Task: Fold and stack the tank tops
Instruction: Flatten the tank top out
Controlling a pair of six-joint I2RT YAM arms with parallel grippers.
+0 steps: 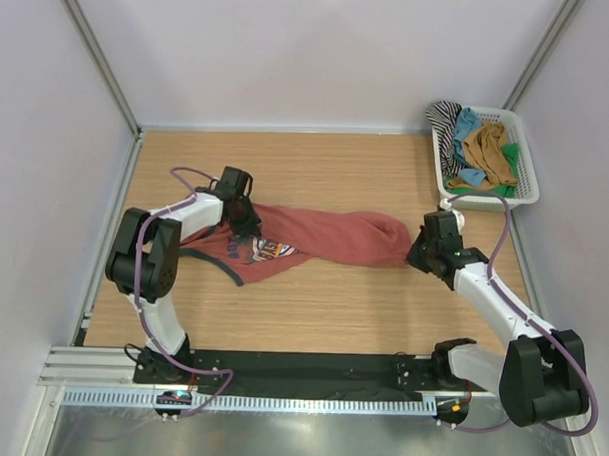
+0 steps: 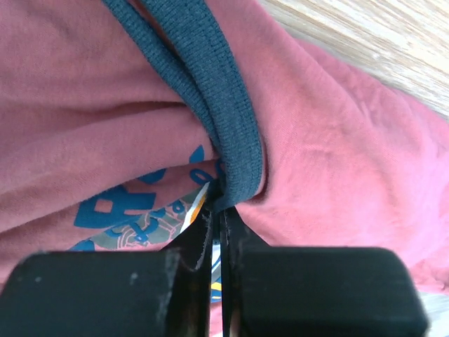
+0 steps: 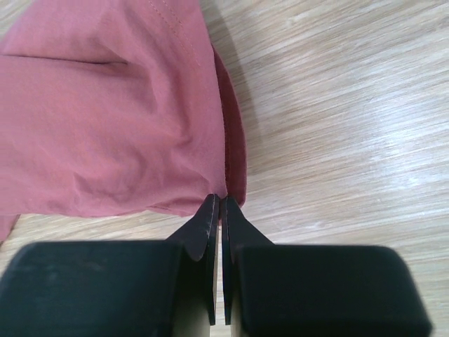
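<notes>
You have the rust-red tank top (image 1: 324,237) stretched across the middle of the wooden table (image 1: 331,319), drawn into a rumpled band between the two arms. Its navy trim (image 2: 224,105) loops toward the near side at the left end, and the blue-orange chest print (image 2: 126,210) faces up beside it. Your left gripper (image 1: 247,218) is pressed together on the cloth just where trim meets print; your right gripper (image 1: 416,254) is pinching the opposite end, the stitched hem caught between its tips.

The other tank tops (image 1: 482,149), striped, blue, ochre-brown and green, lie heaped in the white basket (image 1: 530,171) at the far right corner of the table; heaped so, you cannot count them. The print is creased and partly covered by the left fingers, so its lettering cannot be read; how many layers the bunched red cloth has is not clear either.
</notes>
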